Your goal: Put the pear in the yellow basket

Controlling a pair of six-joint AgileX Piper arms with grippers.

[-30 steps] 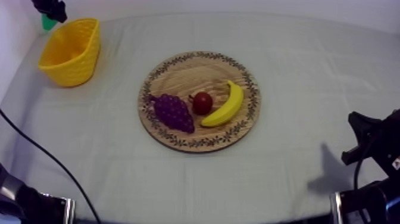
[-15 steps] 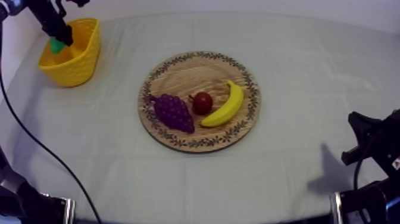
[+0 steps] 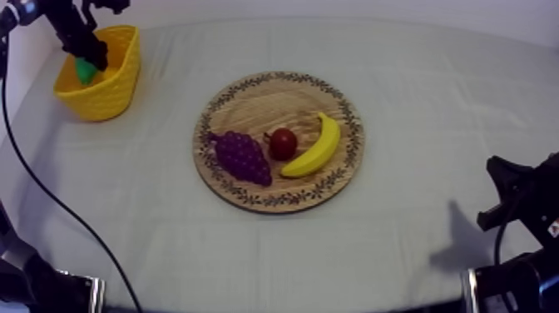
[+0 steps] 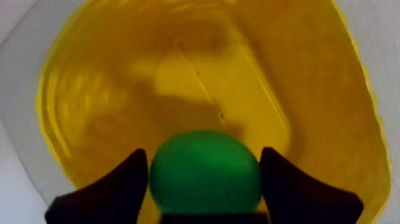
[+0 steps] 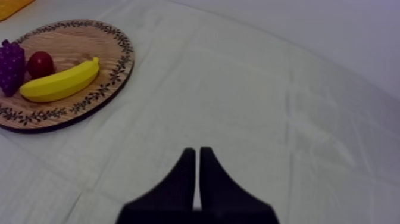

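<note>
Cloth-draped tabletop [image 3: 416, 125]; over the yellow basket [image 3: 104, 96] the left gripper [image 4: 204, 156] is letting go of the pear [image 4: 205, 176], probably light, stiff and slippery. Right gripper [image 5: 197, 152] rests clenched, empty.

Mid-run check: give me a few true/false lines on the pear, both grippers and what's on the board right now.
1. The left gripper is letting go of the pear over the yellow basket. True.
2. The pear lies on the wooden board. False: the board holds the grapes, the small red fruit and the banana; the pear is at the basket.
3. The right gripper is open. False: its fingers lie together, shut on nothing, over the cloth.
4. The small red fruit sits between the grapes and the banana. True.
5. The basket lies tipped on its side. False: it stands upright.
</note>
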